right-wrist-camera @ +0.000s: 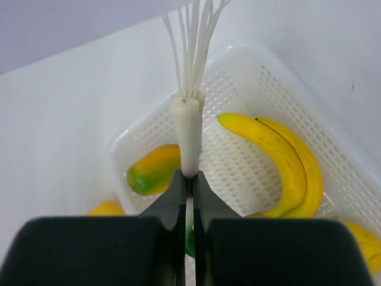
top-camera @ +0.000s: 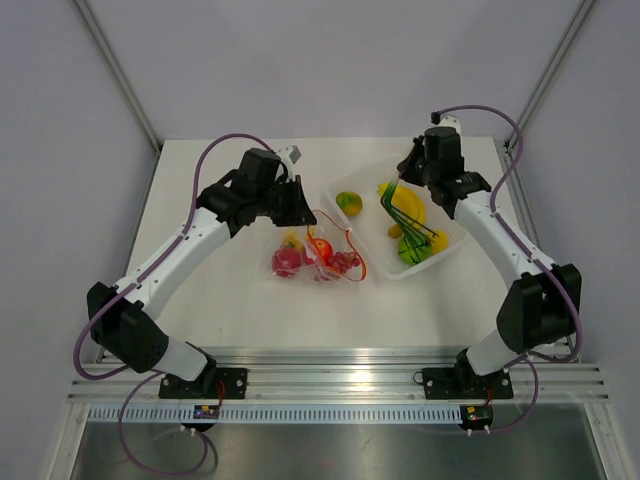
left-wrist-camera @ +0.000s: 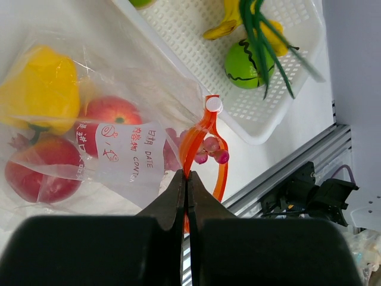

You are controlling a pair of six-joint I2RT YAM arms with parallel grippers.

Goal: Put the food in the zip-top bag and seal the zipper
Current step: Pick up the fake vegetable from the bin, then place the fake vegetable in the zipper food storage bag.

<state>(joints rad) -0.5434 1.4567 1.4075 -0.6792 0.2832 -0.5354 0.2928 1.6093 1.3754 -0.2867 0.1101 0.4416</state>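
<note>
**Both grippers engaged**

Left gripper (left-wrist-camera: pixel 187 193) is clamped on the orange zipper (left-wrist-camera: pixel 201 128). The bag (left-wrist-camera: pixel 119 155) lies on the table (left-wrist-camera: pixel 59 18) beside the tray (left-wrist-camera: pixel 190 47), containing a pepper (left-wrist-camera: pixel 38 89) and red fruits (left-wrist-camera: pixel 41 170). Right gripper (right-wrist-camera: pixel 190 190) pinches the onion stalk (right-wrist-camera: pixel 189 131) above the tray.

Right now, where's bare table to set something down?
Bare table runs along the near edge, between the zip-top bag and the rail; another patch lies at the far edge, behind the tray. Crowded: the middle, where bag and tray sit close.
</note>
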